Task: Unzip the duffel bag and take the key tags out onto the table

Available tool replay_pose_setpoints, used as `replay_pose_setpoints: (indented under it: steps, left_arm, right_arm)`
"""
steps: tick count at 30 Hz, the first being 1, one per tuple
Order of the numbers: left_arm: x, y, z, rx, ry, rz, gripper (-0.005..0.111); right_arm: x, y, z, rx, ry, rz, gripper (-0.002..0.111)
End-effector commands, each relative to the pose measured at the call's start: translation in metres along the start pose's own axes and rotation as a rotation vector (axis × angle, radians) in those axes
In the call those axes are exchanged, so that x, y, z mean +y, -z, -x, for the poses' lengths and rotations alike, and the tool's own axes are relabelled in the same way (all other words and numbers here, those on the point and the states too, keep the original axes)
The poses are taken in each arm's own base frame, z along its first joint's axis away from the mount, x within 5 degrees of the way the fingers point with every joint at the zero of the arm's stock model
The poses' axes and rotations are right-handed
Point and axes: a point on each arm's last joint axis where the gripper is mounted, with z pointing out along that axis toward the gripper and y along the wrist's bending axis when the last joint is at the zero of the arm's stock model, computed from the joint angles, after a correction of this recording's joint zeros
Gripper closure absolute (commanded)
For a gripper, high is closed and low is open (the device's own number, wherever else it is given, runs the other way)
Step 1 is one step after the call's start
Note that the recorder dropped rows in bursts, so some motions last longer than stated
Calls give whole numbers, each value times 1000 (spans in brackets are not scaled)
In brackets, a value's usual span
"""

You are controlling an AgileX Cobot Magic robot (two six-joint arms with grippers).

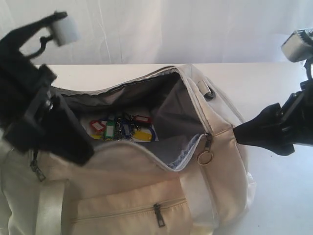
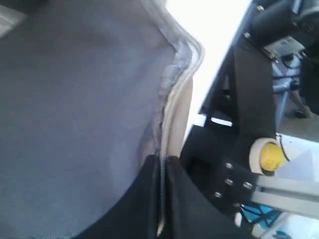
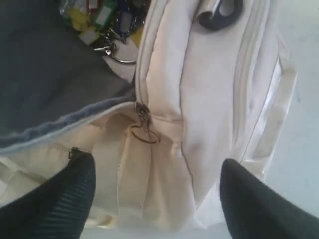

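The cream duffel bag lies on the white table with its main zipper undone and the grey lining showing. The key tags, red, blue, yellow and green, rest on the bag's floor inside the opening. My left gripper is at the left end of the opening. In the left wrist view it is shut on the bag's zipper edge, holding it up. Beside the bag's right end, my right gripper hangs open, empty, just off the zipper pull ring. The key tags show beyond it.
A zipped side pocket faces front, with a pale webbing strap to its left. The main zipper pull and ring hang at the right end of the opening. A black D-ring sits on the far right end. A white backdrop stands behind the table.
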Motion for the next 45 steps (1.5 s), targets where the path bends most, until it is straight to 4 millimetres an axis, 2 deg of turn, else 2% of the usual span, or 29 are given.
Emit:
replay_pose_setpoints:
  steps: [1,5,9,15,18,21,24,31,36,38,41,45]
  left_arm:
    - [-32,-14,-31,-39,-7,-100,107]
    - [-50,-33,-56,-68,-5,-183,107]
    - [-57,-49,-80,-60,26,-231,107]
    - [-51,-71,-102,-45,98,-221,107]
    - [-43,-78,-106,-72,130,-175,107]
    - [-38,-82,-108,-102,147,-134,107]
    - [-35,-83,-107,-129,154,-106,107]
    - [-33,-83,-105,-151,130,-86,107]
    - [-34,-83,-106,-141,129,-94,107]
    - [-34,-83,-107,-134,128,-101,103]
    - [-34,-83,-107,-133,128,-102,89]
    - [-35,-79,-101,-147,106,-88,61]
  right_arm:
    - [4,4,6,-68,-28,28,43]
    - [10,5,10,-113,-33,99,47]
    - [18,7,16,-174,-26,186,57]
    - [29,6,20,-207,1,301,70]
    - [36,-3,23,-194,13,358,74]
    - [44,-16,24,-160,21,430,78]
    - [56,-39,22,-73,29,494,82]
    - [91,-96,3,148,118,611,90]
    - [97,-131,-14,289,128,608,91]
    - [94,-142,-20,350,115,588,91]
    - [89,-153,-29,431,97,548,91]
    - [82,-161,-38,519,97,493,91]
